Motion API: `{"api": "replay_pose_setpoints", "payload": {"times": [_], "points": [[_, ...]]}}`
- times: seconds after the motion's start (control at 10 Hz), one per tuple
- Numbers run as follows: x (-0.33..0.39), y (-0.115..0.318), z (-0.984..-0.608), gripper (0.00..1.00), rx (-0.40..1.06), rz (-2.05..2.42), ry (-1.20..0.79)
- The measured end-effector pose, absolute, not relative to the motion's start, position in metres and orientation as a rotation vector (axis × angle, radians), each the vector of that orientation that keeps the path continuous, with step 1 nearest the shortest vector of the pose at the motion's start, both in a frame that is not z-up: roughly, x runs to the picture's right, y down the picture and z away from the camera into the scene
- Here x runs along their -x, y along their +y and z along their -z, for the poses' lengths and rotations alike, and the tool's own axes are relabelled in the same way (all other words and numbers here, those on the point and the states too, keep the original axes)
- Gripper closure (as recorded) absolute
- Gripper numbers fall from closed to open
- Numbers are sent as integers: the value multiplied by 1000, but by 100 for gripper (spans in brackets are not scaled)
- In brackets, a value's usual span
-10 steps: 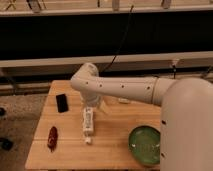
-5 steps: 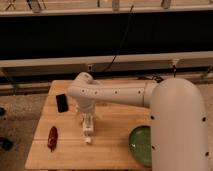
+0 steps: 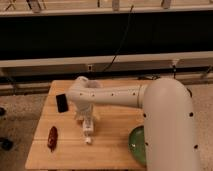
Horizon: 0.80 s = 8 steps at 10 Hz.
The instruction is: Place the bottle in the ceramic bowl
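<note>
The white bottle [image 3: 88, 132] lies on the wooden table [image 3: 110, 150], its small cap pointing toward the front edge. My gripper [image 3: 85, 119] hangs down from the white arm [image 3: 115, 97] and sits right at the bottle's far end. The glossy green ceramic bowl [image 3: 136, 145] stands at the table's front right. Most of it is hidden behind my arm's large white shell.
A black rectangular object [image 3: 62, 103] lies at the table's left, close to my arm's elbow. A red object [image 3: 52, 138] lies near the front left edge. A dark wall with a rail and a hanging cable runs behind the table.
My arm has swung left and nearer, now covering more of the green bowl. The gripper has come down to the bottle's far end. The bottle has not moved.
</note>
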<state>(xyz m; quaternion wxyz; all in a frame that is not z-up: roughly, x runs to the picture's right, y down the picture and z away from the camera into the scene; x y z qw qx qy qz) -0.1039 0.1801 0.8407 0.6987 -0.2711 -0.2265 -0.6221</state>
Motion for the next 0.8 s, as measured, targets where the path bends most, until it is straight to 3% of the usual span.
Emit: {"api": "replay_pose_setpoints", "payload": {"times": [0.5,0.7,0.8], "points": [[84,174,-832,84,609,1362,-522],[64,157,-815,100,604,1337,-509],[55,149,-806,100,599,1326,-497]]}}
